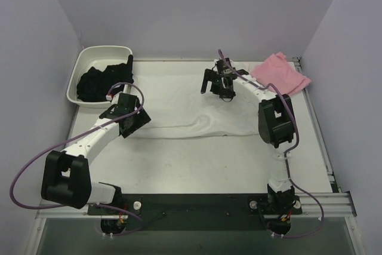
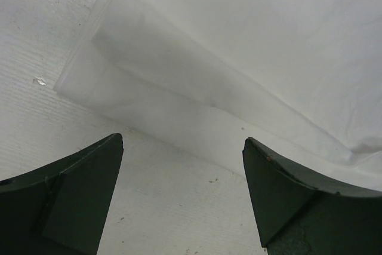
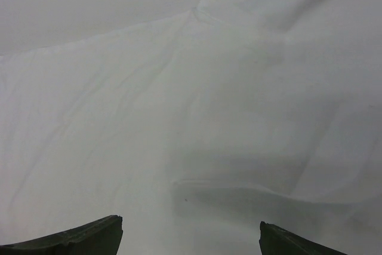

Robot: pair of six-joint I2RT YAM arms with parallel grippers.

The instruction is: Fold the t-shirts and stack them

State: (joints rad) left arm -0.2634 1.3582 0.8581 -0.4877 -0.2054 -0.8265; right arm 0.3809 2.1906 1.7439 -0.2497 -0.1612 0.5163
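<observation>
A white t-shirt lies spread flat across the middle of the table, plain side up; no print or tag shows. A folded pink t-shirt lies at the back right. My left gripper is open and empty, low over the white shirt's near left edge; its wrist view shows a corner of the shirt just ahead of the fingers. My right gripper is open and empty above the shirt's far right part; its wrist view shows only wrinkled white cloth.
A white plastic tub at the back left holds dark clothing. Purple walls close in the back and both sides. The table's metal rail runs along the right edge.
</observation>
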